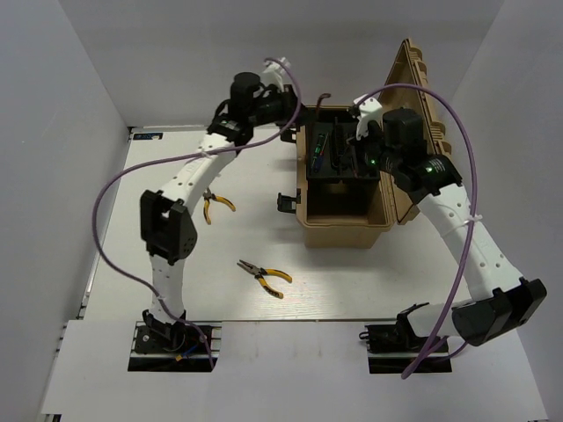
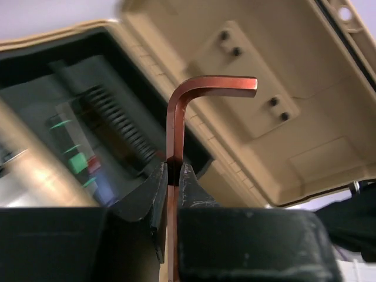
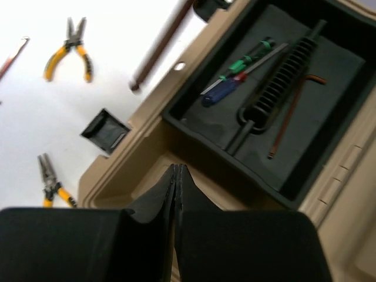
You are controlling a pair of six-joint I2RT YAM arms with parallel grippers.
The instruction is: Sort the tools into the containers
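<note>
My left gripper (image 1: 288,119) is shut on a copper-brown L-shaped hex key (image 2: 176,117), held upright at the left rim of the open tan toolbox (image 1: 347,233). The key's shaft also shows in the right wrist view (image 3: 164,44). My right gripper (image 3: 176,168) is shut and empty, above the box's black tray. The black tray (image 3: 329,64) holds a green/black screwdriver (image 3: 252,56), a blue/red screwdriver (image 3: 222,89) and a second hex key (image 3: 292,111). Two yellow-handled pliers lie on the table, one far (image 1: 215,204), one near (image 1: 264,277).
The toolbox lid (image 1: 413,79) stands open to the right. A black latch (image 1: 287,203) sticks out from the box's left side. A ribbed black handle (image 3: 282,76) runs along the middle of the tray. White walls close in the table.
</note>
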